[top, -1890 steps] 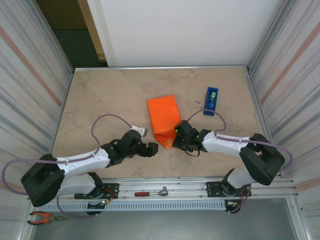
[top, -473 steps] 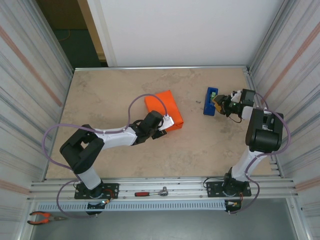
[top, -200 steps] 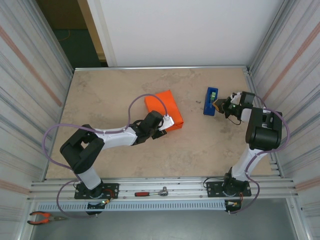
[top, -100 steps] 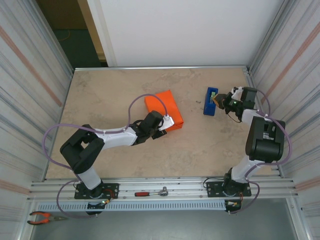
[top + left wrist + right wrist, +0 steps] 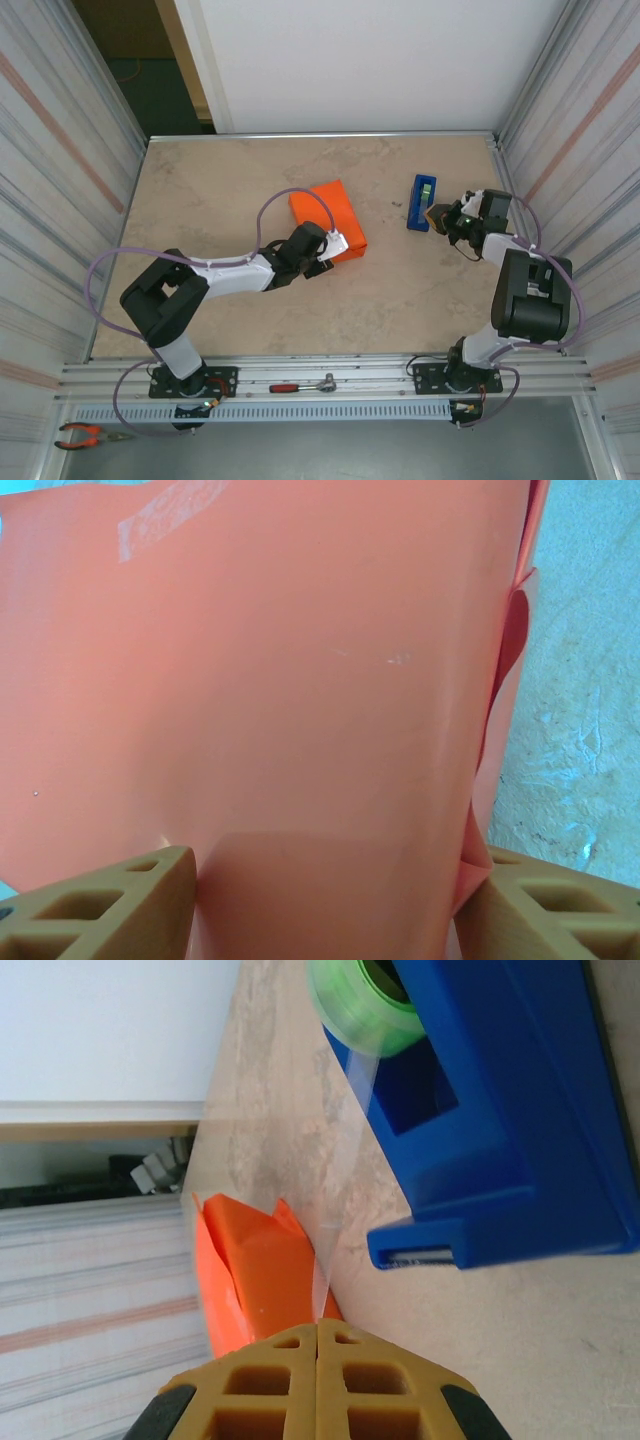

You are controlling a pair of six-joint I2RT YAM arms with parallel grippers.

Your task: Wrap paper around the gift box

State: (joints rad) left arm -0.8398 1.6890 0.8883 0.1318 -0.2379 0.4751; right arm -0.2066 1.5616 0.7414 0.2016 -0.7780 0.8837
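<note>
Between the left end effector's (image 5: 330, 248) tan fingers (image 5: 110, 905) sits the orange paper (image 5: 280, 680), folded into a boxy parcel. The jaws stand fairly wide and clasp its near corner, and a tape patch (image 5: 165, 515) shows farther along it. Well to the right, the right end effector (image 5: 318, 1335), jaws pressed together, pinches a strip of clear tape (image 5: 345, 1130). The strip runs from the green roll (image 5: 355, 1000) in the blue tape dispenser (image 5: 500, 1110), just ahead on the beige surface (image 5: 220, 190).

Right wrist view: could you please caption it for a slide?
Shut fingers pinch clear tape strip from green roll in blue plastic dispenser; orange paper behind.
</note>
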